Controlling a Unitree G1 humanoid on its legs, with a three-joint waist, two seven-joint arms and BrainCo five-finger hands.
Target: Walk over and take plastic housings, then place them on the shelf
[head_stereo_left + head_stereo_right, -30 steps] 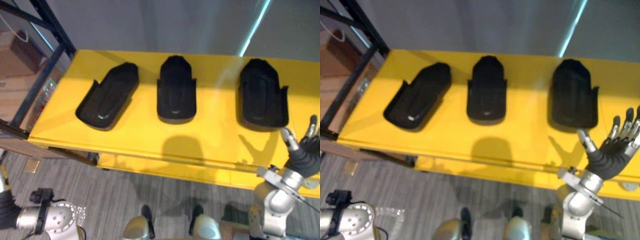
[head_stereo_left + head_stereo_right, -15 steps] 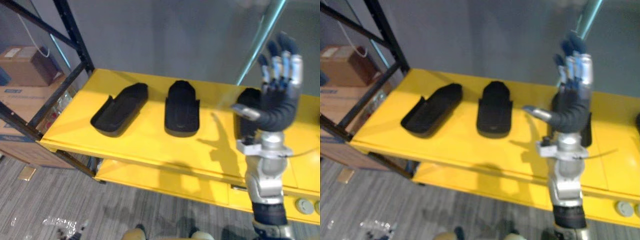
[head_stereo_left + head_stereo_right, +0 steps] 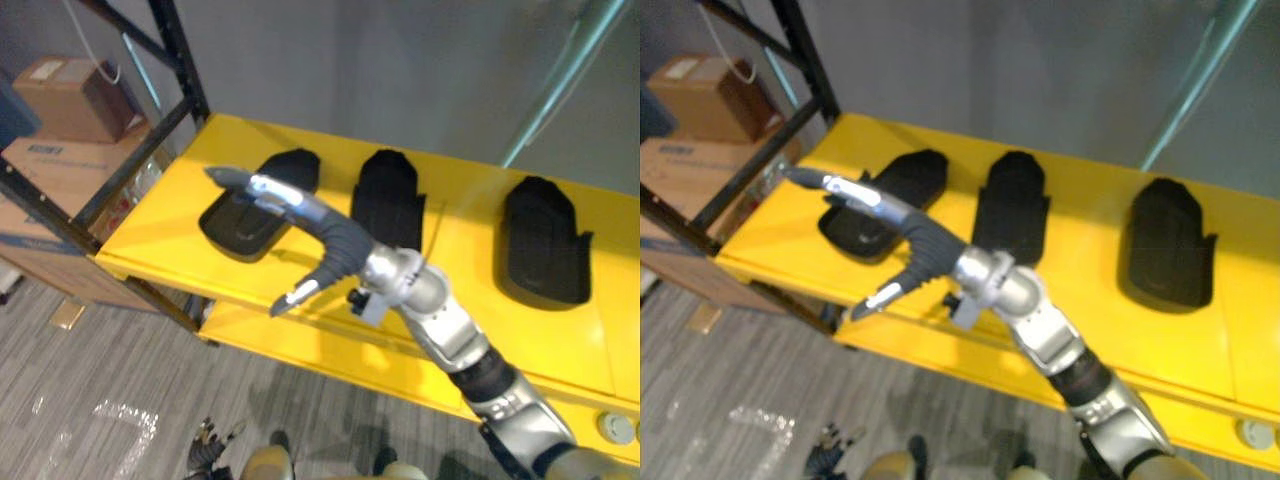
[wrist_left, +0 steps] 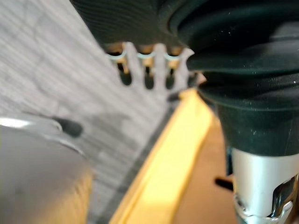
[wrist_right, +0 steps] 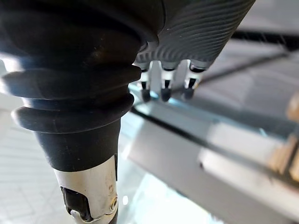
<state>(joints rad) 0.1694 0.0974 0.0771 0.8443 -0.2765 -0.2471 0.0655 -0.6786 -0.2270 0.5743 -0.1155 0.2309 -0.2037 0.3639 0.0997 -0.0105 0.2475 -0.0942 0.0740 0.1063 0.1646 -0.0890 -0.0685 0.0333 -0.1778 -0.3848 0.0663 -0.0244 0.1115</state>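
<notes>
The right arm came in from the lower right and stretched far across the front of the yellow shelf (image 3: 470, 200) toward the robot's left, with the elbow low and the forearm rising up to the wrist. The right hand (image 3: 315, 230) was held flat and wide. Its fingers (image 3: 840, 187) were straight, close together and pointing to the left, and the thumb (image 3: 295, 295) stood apart, pointing down toward the shelf's front edge. Nothing was in this hand. In the head views the fingers lay across the near end of the left housing (image 3: 240, 215), but I could not tell if they touched it. The three black housings lay in a row on the shelf, well apart from each other: the left one turned at an angle, the middle housing (image 3: 388, 198) just behind the wrist, and the right housing (image 3: 543, 240) away from the arm. The left hand (image 4: 135, 23) hung low beside a yellow edge above the grey floor (image 4: 56, 70), its fingers relaxed and holding nothing. A black rack frame (image 3: 180, 60) stood at the left end of the shelf, with cardboard boxes (image 3: 70, 95) behind it.
</notes>
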